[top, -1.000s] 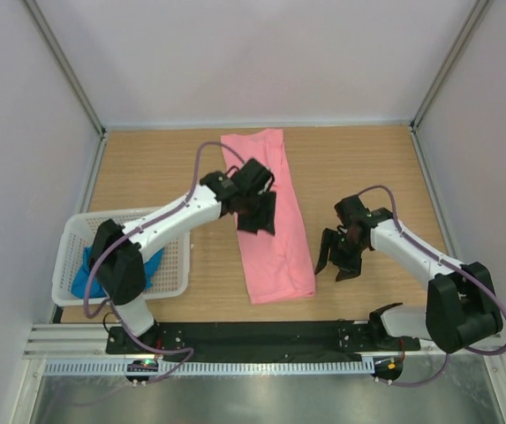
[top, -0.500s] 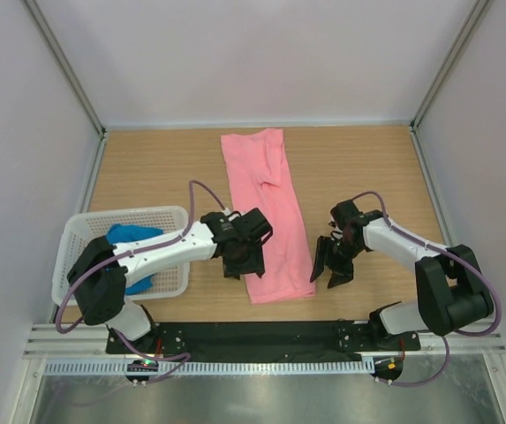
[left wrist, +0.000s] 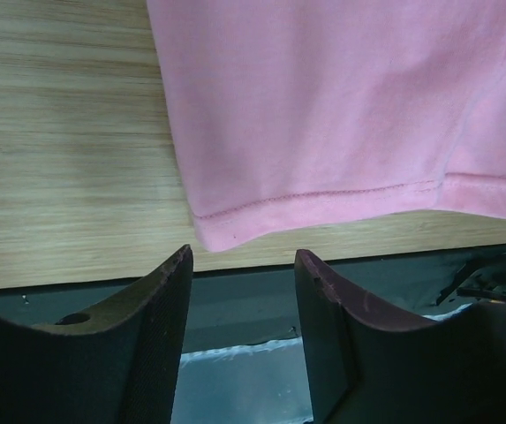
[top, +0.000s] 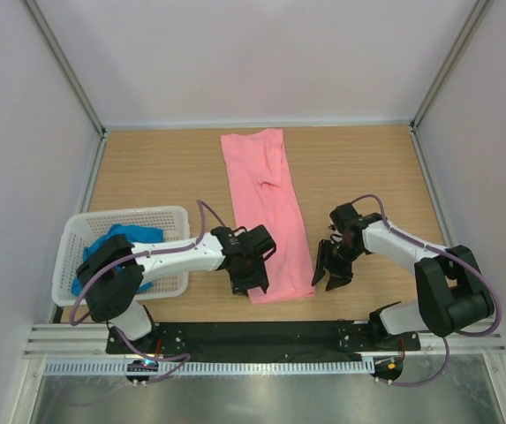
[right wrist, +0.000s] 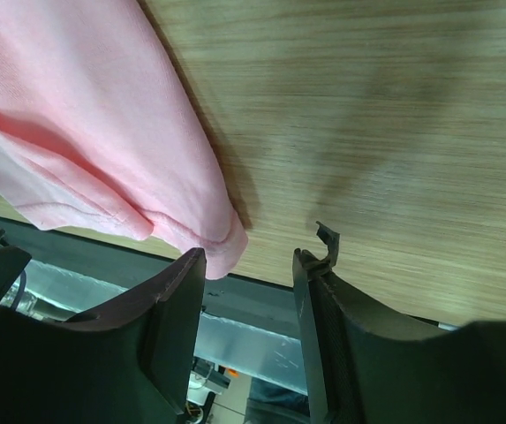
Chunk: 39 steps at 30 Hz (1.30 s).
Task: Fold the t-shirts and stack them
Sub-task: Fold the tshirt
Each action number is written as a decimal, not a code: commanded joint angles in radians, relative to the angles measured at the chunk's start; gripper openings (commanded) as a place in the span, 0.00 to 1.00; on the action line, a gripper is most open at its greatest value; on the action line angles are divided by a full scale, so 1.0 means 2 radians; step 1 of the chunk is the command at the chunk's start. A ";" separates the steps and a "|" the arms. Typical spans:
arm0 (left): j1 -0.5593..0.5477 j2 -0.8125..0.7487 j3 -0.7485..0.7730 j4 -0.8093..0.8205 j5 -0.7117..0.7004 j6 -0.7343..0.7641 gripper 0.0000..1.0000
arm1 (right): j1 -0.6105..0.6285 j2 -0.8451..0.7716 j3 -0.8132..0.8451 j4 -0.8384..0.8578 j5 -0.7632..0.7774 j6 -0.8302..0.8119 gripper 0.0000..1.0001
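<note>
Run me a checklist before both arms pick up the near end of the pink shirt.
1. Left gripper open, nothing between the jaws: ok.
2. Right gripper open, nothing between the jaws: ok.
3. Pink shirt lying flat as one long strip, near hem exposed: ok.
4. Left gripper lined up with the hem's corner on its side, which lies just ahead of the jaw gap: ok.
5. Right gripper centred on its corner: not ok; the corner sits close to one finger, off to one side of the gap.
6. Blue shirt out of the way in the basket: ok.
</note>
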 commanded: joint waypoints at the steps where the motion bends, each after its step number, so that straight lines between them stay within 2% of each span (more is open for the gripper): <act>1: -0.003 0.001 -0.007 0.021 -0.002 -0.016 0.51 | 0.004 -0.004 0.001 0.009 -0.005 0.008 0.51; 4: -0.003 0.009 -0.008 0.023 -0.001 -0.014 0.49 | 0.006 0.001 0.001 0.012 -0.003 0.008 0.51; 8: -0.003 0.019 -0.011 0.027 0.010 -0.016 0.41 | 0.007 0.002 0.001 0.014 -0.002 0.008 0.51; 13: -0.003 0.021 -0.016 0.020 0.004 -0.014 0.41 | 0.007 0.009 0.001 0.016 -0.002 0.007 0.50; 18: -0.003 0.019 -0.022 0.015 0.000 -0.014 0.46 | 0.007 0.014 0.000 0.021 -0.002 0.007 0.50; 24: -0.003 0.033 -0.023 0.026 0.010 -0.009 0.44 | 0.007 0.018 -0.002 0.026 -0.001 0.011 0.50; 39: 0.006 0.018 -0.037 0.022 0.004 -0.001 0.27 | 0.017 0.025 -0.010 0.037 -0.011 0.013 0.51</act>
